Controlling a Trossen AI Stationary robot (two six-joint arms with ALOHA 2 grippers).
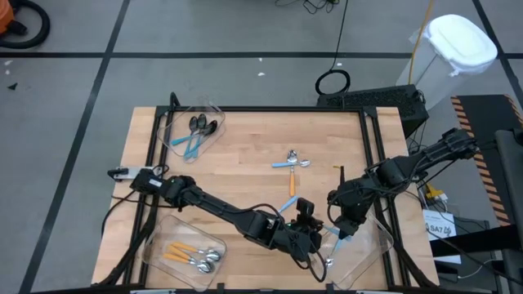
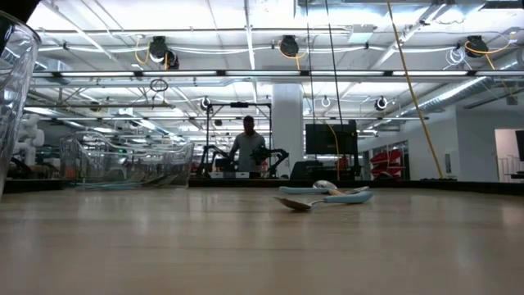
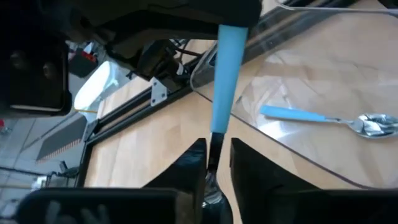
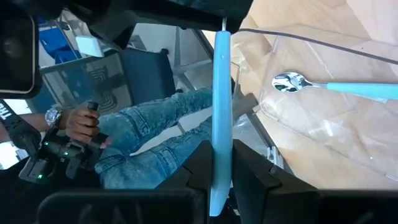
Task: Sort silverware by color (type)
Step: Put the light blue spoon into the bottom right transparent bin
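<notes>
My right gripper is shut, and my left gripper is closing, on one spoon [image 1: 335,238] with a light-blue handle, held in the air over the near-right clear bin [image 1: 365,255]. My left gripper [image 3: 217,163] is at its bowl end and my right gripper [image 4: 221,169] at its handle. A silver spoon with a light-blue handle [image 3: 324,117] lies flat on that bin's floor. More silverware lies on the table's middle [image 1: 292,162]. Black-bowled spoons with blue handles lie in the far-left bin [image 1: 196,131], and orange-handled ones in the near-left bin [image 1: 192,255]. My left gripper is closing on the spoon between its two fingers at the dark neck [image 3: 214,144], where the handle ends and the bowl begins. The bowl sits farther back between the fingers. The spoon runs on along the fingers' line toward the other gripper, clear of table and bin. My right gripper pinches the light-blue handle [image 4: 221,134] between its two fingers, near the handle's free end. The handle lies along the fingers and reaches out past their tips to the other gripper. The spoon is lifted clear.
The bin's clear rim [image 3: 249,121] lies just below the two grippers, at the table's near-right corner. A black frame rail [image 1: 377,163] runs along the table's right side. A seated person's hand [image 4: 78,121] holds a controller beyond that edge. The low view shows table spoons [image 2: 326,196].
</notes>
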